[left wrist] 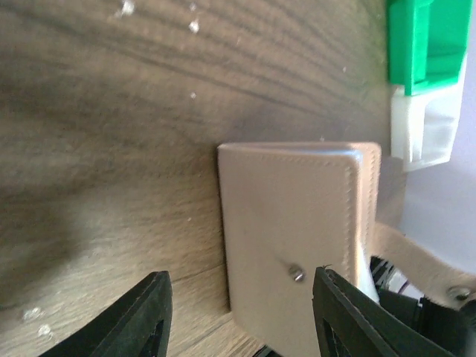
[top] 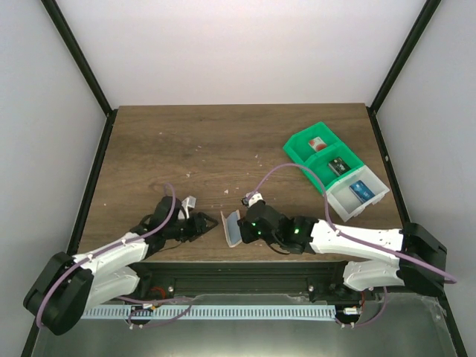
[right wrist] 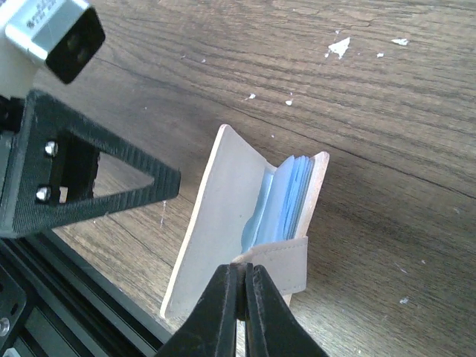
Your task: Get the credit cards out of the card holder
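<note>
Our right end effector [right wrist: 239,277] is pinched fully closed on the tan strap [right wrist: 286,264] of the card holder [right wrist: 216,216], gripping it at the strap's end. Our left end effector [left wrist: 242,279] stands with its jaws well apart. The holder's outer cover, with its small metal stud [left wrist: 297,274], lies ahead of the gap between the two black fingers [left wrist: 152,312]. Whether either finger touches the cover we cannot tell.

The card holder stands on edge, partly open, close to the near edge of the tabletop [top: 186,149] and about midway along it. Its pale blue pockets [right wrist: 279,201] fan out toward our right end effector. Whether any credit cards sit in those pockets we cannot tell.

Both arms lie low over the near edge and reach inward. The left arm [top: 111,256] comes from the near left corner and the right arm [top: 357,238] from the near right corner, so the two end effectors face each other with the holder between them.

Well apart from them, along the right edge of the tabletop, sits a green-and-white compartment tray [top: 296,156]. A dark card [top: 340,165] lies in its middle green compartment, a blue card [top: 361,191] in the white one, and a red-and-white item [top: 316,143] in the far green one. Our right end effector stands between the holder and the tray.
</note>
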You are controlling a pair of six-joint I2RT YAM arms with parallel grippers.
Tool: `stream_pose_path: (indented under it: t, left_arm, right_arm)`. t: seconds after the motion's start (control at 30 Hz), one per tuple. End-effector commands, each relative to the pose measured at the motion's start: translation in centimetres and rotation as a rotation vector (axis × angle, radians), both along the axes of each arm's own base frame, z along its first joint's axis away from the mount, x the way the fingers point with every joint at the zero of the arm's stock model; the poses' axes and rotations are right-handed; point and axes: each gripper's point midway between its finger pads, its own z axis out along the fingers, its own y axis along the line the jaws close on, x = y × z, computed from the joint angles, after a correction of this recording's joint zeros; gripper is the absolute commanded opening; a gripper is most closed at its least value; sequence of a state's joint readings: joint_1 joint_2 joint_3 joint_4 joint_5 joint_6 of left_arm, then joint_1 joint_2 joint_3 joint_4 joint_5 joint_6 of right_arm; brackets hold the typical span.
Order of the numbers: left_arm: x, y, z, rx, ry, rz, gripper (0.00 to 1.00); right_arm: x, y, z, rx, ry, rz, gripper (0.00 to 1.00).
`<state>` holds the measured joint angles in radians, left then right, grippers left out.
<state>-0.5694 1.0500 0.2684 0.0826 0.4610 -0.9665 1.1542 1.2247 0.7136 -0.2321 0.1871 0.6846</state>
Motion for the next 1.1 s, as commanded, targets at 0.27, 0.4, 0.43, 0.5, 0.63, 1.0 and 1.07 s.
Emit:
stream_pose_path:
  t: [0.27, 0.4, 0.43, 0.5, 0.63, 1.0, 1.07]
  left_arm:
    - [-1.2, -0.4, 1.2, -0.078, -0.005, -0.027, 0.55]
    - [-1.5, -0.5, 1.2, -0.127, -0.006, -0.016, 0.55]
    - [-1.5, -0.5, 0.9, -0.127, 0.0, -0.01, 0.55]
    - [-1.8, -0.2, -0.3, -0.111, 0.029, -0.002, 0.55]
    - [-2.1, -0.1, -1.7, -0.074, 0.062, -0.017, 0.54]
    - [-1.7, -0.8, -2.7, -0.052, 0.061, -0.039, 0.51]
    - [-1.7, -1.2, -2.8, -0.06, 0.064, -0.048, 0.51]
  right_arm:
    - [-0.6, 1.3, 4.3, 0.2, -0.055, 0.065, 0.0]
    - [-0.5, 1.4, 3.2, 0.173, -0.033, 0.049, 0.0]
    - [-0.3, 1.1, 2.6, 0.15, -0.024, 0.03, 0.0]
    - [0.1, 0.3, 1.5, 0.102, -0.007, -0.019, 0.0]
    - [0.6, -2.0, 0.1, 0.032, -0.008, -0.106, 0.0]
    - [1.1, -7.8, -4.7, -0.058, 0.084, -0.273, 0.0]
    - [0.9, -7.8, -5.0, -0.048, 0.09, -0.264, 0.01]
